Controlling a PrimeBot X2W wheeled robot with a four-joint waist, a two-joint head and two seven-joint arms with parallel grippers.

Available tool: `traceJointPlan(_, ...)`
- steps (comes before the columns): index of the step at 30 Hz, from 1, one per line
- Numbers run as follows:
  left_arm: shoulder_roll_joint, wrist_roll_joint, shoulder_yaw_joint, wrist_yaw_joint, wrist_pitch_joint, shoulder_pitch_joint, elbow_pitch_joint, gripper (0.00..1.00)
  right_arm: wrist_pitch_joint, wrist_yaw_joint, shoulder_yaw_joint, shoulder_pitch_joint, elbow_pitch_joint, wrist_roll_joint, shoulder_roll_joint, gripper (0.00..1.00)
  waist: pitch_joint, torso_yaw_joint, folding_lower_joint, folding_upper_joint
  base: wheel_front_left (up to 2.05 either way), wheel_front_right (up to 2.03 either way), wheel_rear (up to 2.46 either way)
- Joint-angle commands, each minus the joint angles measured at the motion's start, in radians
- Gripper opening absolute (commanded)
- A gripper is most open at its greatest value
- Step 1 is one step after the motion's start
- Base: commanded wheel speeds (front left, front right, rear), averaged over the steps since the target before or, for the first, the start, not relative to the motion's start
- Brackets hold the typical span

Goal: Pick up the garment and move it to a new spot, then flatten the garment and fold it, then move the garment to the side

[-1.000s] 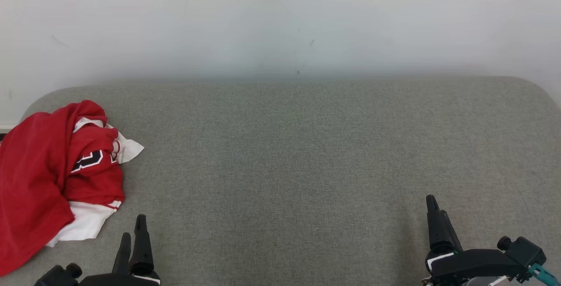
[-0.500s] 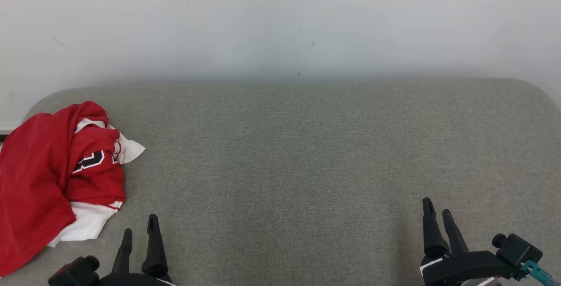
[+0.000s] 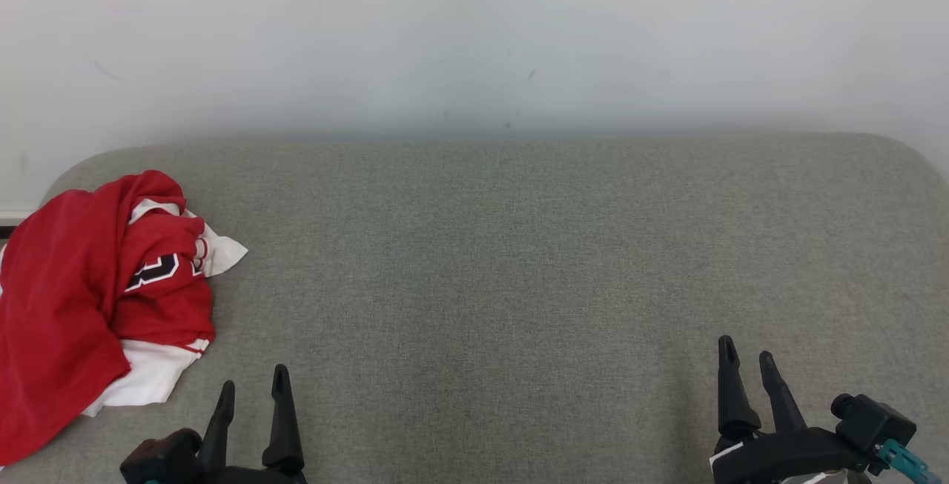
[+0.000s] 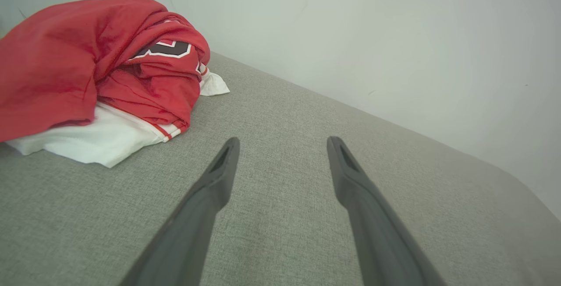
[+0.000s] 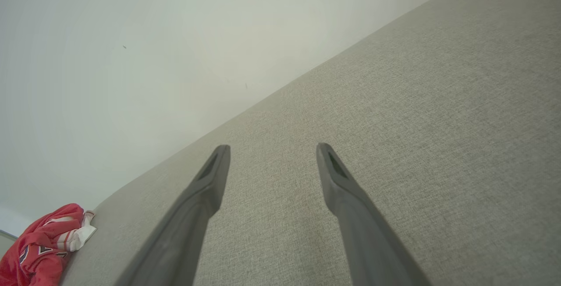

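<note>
The garment (image 3: 81, 299) is a red and white jersey with a black number, lying crumpled at the far left of the grey surface (image 3: 504, 262). The left wrist view has the garment (image 4: 96, 67) at its upper left, and the right wrist view has it (image 5: 41, 244) at its lower left corner. My left gripper (image 3: 252, 386) stands open at the lower left, just right of the garment and apart from it. At the lower right my right gripper (image 3: 745, 350) is open too, far from the cloth. Nothing is between either pair of fingers.
A pale wall (image 3: 474, 39) rises directly behind the grey surface. The surface has rounded back corners (image 3: 901, 147), and its left edge lies under the garment.
My left gripper has shifted right and turned in the head view. The right gripper has turned so both its fingers show. The garment has not moved.
</note>
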Motion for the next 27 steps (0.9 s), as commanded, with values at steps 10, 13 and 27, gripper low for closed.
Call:
traceJointPlan(10,0.014,0.115,-0.020,-0.006,-0.031,-0.020,0.000,1.00,-0.031,0.007,0.001,-0.006,0.002,-0.109,0.000,1.00,0.007,0.003,0.0000,0.0000,0.00,0.00,0.00)
traceJointPlan(13,0.015,0.144,-0.022,-0.005,-0.038,-0.019,-0.005,1.00,-0.037,0.007,0.006,-0.008,0.008,-0.134,0.000,1.00,0.007,0.003,0.0000,0.0000,0.00,0.00,0.00)
traceJointPlan(27,0.014,0.252,-0.031,0.009,-0.067,-0.009,-0.010,1.00,-0.066,0.006,0.006,-0.007,0.023,-0.240,0.000,1.00,0.007,0.006,0.0000,0.0000,0.00,0.00,0.00)
